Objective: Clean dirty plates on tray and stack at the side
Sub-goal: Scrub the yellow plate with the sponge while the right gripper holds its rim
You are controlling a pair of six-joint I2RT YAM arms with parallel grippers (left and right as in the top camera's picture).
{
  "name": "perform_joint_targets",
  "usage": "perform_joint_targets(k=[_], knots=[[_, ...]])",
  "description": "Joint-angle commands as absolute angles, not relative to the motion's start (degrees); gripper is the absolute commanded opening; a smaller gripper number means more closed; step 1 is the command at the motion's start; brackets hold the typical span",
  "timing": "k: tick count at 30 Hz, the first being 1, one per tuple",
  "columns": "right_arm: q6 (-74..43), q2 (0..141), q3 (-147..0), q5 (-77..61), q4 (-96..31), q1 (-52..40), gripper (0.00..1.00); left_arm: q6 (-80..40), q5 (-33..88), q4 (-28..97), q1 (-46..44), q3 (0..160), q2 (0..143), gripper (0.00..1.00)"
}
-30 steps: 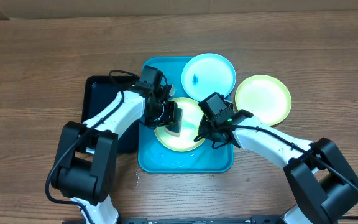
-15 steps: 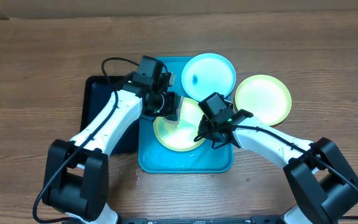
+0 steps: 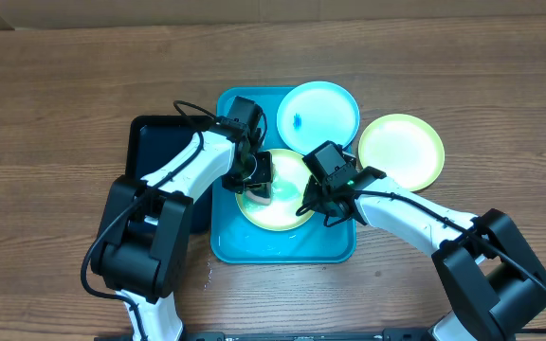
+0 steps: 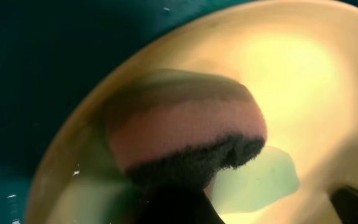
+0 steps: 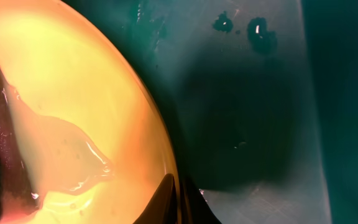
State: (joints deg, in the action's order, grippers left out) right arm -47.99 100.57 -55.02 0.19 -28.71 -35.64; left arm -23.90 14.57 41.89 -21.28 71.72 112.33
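Observation:
A yellow-green plate (image 3: 278,213) lies on the turquoise tray (image 3: 282,244). My left gripper (image 3: 260,180) is shut on a pink sponge with a dark scouring side (image 4: 185,134) and presses it on this plate's (image 4: 303,74) left part. My right gripper (image 3: 311,204) is shut on the plate's right rim (image 5: 180,196). Soapy water (image 5: 61,149) lies on the plate (image 5: 61,74). A light blue plate (image 3: 318,114) with a blue smudge rests on the tray's far right corner. Another yellow-green plate (image 3: 401,152) lies on the table to the right of the tray.
A black rectangular tray (image 3: 150,161) lies directly left of the turquoise tray, under my left arm. Water drops sit on the turquoise tray's floor (image 5: 260,112). The wooden table (image 3: 64,95) stretches all round.
My left gripper slid the sponge toward the far side of the plate and then back toward the middle. My right gripper has held still on the rim.

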Motion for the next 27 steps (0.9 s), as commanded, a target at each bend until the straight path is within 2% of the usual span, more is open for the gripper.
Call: perform_joint_targets(k=[1,6,11,15,20,27], knots=[[-48.0,101.0,-55.4,-0.1,-28.3,-35.9,0.04,-24.3,26.2,41.7,-23.0,69.9,117.3,0.04],[-48.0,101.0,-55.4,-0.1,-28.2,-35.9,0.04,-22.5,34.1,42.9,-22.5,74.8,116.0,0.04],[-47.9,101.0,-55.4,-0.1,-28.3,-35.9,0.04,-22.2,32.5,46.8,-22.6,81.6,111.7,0.04],[-47.9,101.0,-55.4,-0.1,-28.2,-35.9,0.04,-22.2,24.1,48.4,-23.3,83.0,107.7,0.04],[-47.9,101.0,-55.4,-0.1,-28.0,-35.9,0.04,-22.3,5.3,51.7,-24.9,82.3,107.5,0.04],[-47.9,101.0,-55.4,-0.1,-28.1,-35.9,0.04,-24.1,-0.8,50.2,-25.1,76.3,109.8,0.05]])
